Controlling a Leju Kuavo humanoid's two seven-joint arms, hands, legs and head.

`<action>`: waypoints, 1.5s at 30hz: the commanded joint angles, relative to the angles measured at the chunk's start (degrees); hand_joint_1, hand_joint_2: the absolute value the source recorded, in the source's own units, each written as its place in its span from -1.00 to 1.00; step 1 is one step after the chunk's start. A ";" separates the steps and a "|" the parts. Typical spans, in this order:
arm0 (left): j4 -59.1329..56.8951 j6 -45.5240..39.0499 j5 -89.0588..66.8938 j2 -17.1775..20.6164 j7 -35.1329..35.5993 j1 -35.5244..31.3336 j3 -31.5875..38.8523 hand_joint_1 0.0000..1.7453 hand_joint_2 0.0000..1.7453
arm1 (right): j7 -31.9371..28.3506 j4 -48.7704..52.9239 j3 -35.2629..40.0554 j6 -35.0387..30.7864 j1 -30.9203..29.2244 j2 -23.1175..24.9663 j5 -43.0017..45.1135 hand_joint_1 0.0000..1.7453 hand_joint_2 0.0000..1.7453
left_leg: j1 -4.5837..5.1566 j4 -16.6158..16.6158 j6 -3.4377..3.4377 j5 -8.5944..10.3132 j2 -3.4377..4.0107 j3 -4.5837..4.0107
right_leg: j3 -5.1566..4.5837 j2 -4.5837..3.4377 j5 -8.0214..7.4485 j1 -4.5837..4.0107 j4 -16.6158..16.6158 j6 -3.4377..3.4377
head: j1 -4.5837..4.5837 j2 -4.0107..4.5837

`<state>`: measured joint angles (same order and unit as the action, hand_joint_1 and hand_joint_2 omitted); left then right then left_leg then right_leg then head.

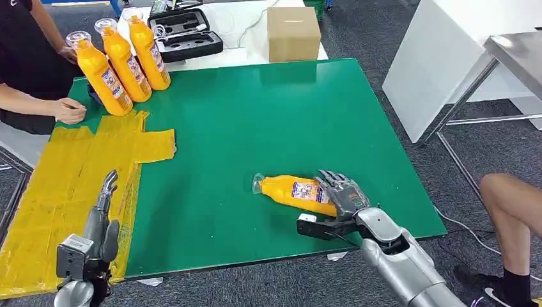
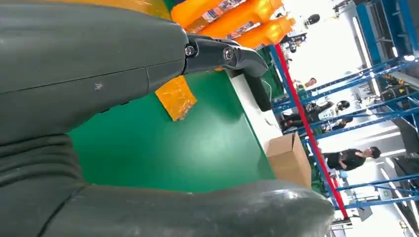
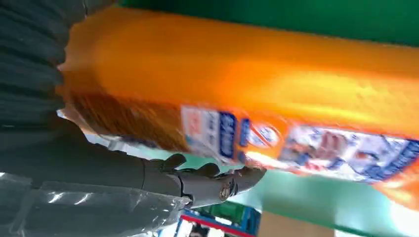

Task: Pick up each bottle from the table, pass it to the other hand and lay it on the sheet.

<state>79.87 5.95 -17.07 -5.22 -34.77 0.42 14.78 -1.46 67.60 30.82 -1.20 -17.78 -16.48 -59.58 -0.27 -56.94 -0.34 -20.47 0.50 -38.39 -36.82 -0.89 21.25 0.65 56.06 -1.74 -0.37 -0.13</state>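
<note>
An orange bottle (image 1: 291,191) lies on its side on the green table (image 1: 255,121), near the front edge, cap end pointing left. My right hand (image 1: 342,198) is open around its base end, fingers over the top and thumb beneath; up close the bottle (image 3: 257,94) lies against the palm with fingertips (image 3: 237,180) on its label. My left hand (image 1: 102,214) hovers empty over the yellow sheet (image 1: 64,185) at the front left, its fingers (image 2: 222,54) straight and apart. Three more orange bottles (image 1: 124,61) stand upright at the back left; they also appear in the left wrist view (image 2: 227,15).
A person sits at the far left with a hand (image 1: 69,110) just beyond the sheet's far corner, beside the standing bottles. A cardboard box (image 1: 293,33) and a black case (image 1: 185,32) sit behind the table. Another person's leg (image 1: 511,211) is at the right, near a white table (image 1: 447,57).
</note>
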 commanded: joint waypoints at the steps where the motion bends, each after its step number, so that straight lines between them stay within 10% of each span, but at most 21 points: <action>1: -1.30 0.71 0.28 -1.16 0.60 -0.95 1.00 -1.00 -1.00 | 3.01 -9.04 1.41 5.92 -3.56 -0.61 -1.79 -1.00 1.00 | 0.02 0.01 0.01 -0.09 -0.05 0.21 | 0.21 0.08 0.10 0.01 -0.01 0.03 | 0.00 0.00; 3: -1.81 0.78 0.32 -1.16 0.96 -1.44 0.62 -1.00 -1.00 | 3.68 -14.58 4.42 10.21 -5.81 -1.15 -2.99 -1.00 1.00 | 0.00 0.02 0.00 -0.08 -0.07 0.25 | 0.26 0.09 0.09 -0.01 -0.04 0.04 | -0.02 0.00; 4: -2.39 0.83 0.29 -1.05 1.11 -1.91 0.16 -1.00 -1.00 | 3.20 -17.51 5.82 11.22 -6.79 -1.45 -3.00 0.88 1.00 | -0.03 -0.01 0.01 -0.16 -0.07 0.40 | 0.43 0.10 0.15 -0.05 -0.05 0.06 | -0.02 0.00; 5: -3.10 0.77 0.28 -0.94 1.42 -2.54 -0.31 -1.00 -1.00 | 2.37 -20.20 7.01 11.61 -7.40 -1.78 -2.85 1.00 1.00 | -0.01 0.00 0.00 -0.19 -0.07 0.49 | 0.50 0.11 0.18 -0.02 -0.04 0.06 | -0.02 0.00; 21: -6.52 0.28 0.57 0.06 1.69 -4.87 -2.22 -1.00 -1.00 | 0.31 -25.54 8.68 11.99 -9.85 -0.96 1.77 1.00 1.00 | -0.03 0.14 -0.25 -0.59 -0.17 1.81 | 1.32 0.39 0.99 -0.03 -0.28 0.17 | -0.02 0.00; 29: -14.25 3.41 6.71 0.64 3.73 -10.06 -3.61 -1.00 -1.00 | -16.47 -19.24 -4.43 8.78 -8.59 1.96 26.01 1.00 1.00 | -0.01 0.11 -0.30 -0.62 -0.22 1.83 | 1.36 0.43 0.98 -0.01 -0.28 0.15 | 0.00 0.00; 30: -15.07 3.94 7.87 0.64 4.94 -10.51 -3.84 -1.00 1.00 | -17.62 -16.37 -5.99 8.62 -8.12 2.64 28.54 1.00 1.00 | -0.03 0.13 -0.28 -0.63 -0.23 1.80 | 1.37 0.45 0.98 -0.03 -0.30 0.16 | 0.00 0.00; 45: -11.62 8.87 27.32 -3.57 13.51 -8.56 -7.58 -1.00 1.00 | -14.91 -3.11 -10.13 6.28 -11.70 12.83 35.04 1.00 1.00 | 0.03 -0.07 -0.05 -0.24 0.07 0.71 | 0.75 0.13 0.30 0.01 0.12 0.08 | -0.04 0.00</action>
<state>69.92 14.88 6.39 -7.01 -23.55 -6.97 10.47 -17.91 62.44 20.81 5.25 -26.36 -8.81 -23.95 -0.28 -56.94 -0.40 -20.53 0.49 -37.86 -36.24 -0.68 21.41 0.63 56.10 -1.71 -0.41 -0.13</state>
